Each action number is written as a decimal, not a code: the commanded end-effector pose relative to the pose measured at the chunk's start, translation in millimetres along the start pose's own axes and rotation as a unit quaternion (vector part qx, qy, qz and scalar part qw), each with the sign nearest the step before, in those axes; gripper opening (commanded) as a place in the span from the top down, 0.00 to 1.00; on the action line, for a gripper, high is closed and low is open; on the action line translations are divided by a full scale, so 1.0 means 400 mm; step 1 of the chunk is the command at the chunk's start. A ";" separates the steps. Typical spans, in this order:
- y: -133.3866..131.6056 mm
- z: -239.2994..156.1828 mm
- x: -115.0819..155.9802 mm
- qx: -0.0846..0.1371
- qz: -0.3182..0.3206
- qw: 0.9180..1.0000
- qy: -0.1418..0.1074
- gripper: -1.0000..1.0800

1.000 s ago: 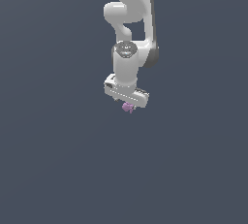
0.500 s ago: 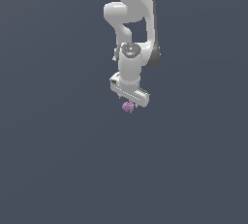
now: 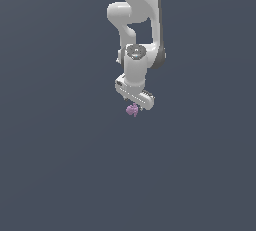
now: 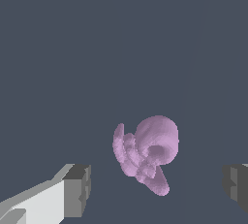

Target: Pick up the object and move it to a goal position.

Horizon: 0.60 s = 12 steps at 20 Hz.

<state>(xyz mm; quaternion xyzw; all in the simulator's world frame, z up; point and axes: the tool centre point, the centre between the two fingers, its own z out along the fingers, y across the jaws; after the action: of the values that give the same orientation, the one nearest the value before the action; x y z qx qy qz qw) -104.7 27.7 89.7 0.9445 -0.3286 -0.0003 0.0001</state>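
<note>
The object [image 4: 146, 155], a small lumpy purple-pink thing with a rounded bulb and ridged, curled lobes, lies on a plain dark grey floor [image 3: 60, 165]. In the wrist view it sits between the two dark finger pads [image 4: 77, 190] of the white gripper [image 3: 134, 106], with clear floor showing on both sides, so the fingers are spread apart and touch nothing. It lies nearer one pad than the other. In the exterior view the object peeks out just under the gripper's tip, and the arm [image 3: 137, 20] hangs down from above. No goal marker can be seen in either view. The risks, as a judgement: the object is off-centre, so the nearer pad could meet it first and nudge it sideways. Its uneven, rounded shape offers poor flat faces, so it could roll, twist or squirt out as the fingers close. How high the fingertips stand above the floor cannot be told
</note>
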 end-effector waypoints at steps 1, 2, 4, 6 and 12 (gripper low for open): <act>0.000 0.003 0.000 0.000 0.000 1.000 0.000 0.04; 0.000 0.006 0.000 0.000 0.000 1.000 0.000 0.04; 0.001 0.018 0.000 0.000 0.000 1.000 0.000 0.04; 0.001 0.036 -0.001 0.000 0.001 1.000 0.000 0.04; 0.003 0.102 -0.003 0.000 0.002 1.000 0.000 0.04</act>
<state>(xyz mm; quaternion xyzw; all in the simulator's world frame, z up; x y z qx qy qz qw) -106.1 27.6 55.0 0.9439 -0.3301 -0.0003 0.0002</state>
